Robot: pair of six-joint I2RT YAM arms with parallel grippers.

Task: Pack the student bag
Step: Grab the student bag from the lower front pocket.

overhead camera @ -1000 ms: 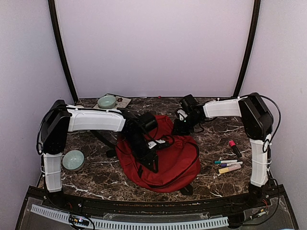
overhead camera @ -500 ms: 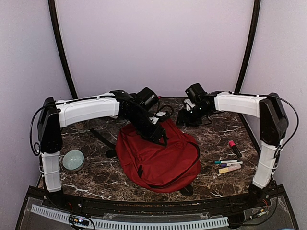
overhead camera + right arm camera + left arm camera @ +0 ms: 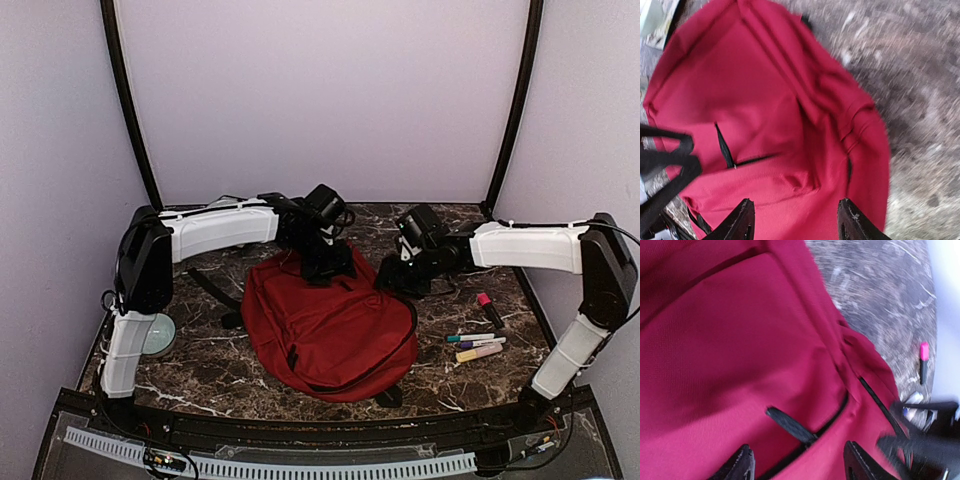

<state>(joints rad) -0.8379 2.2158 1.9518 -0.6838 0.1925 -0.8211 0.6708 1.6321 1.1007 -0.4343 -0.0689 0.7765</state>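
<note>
Red fabric student bag lies flat, centre of the table, front pocket up. Step in hand, prob: get it unzipped before anything goes in. To do it well, left gripper shd nip the black zip pull square-on, w/ right gripper pinning cloth nearby so it doesn't bunch. Both claws released, fingers apart, nothing betw them. Left hovers just over the pull, right over bag's far-right edge. Both forearms reach inward from the sides, wrists pitched down at the bag.
</note>
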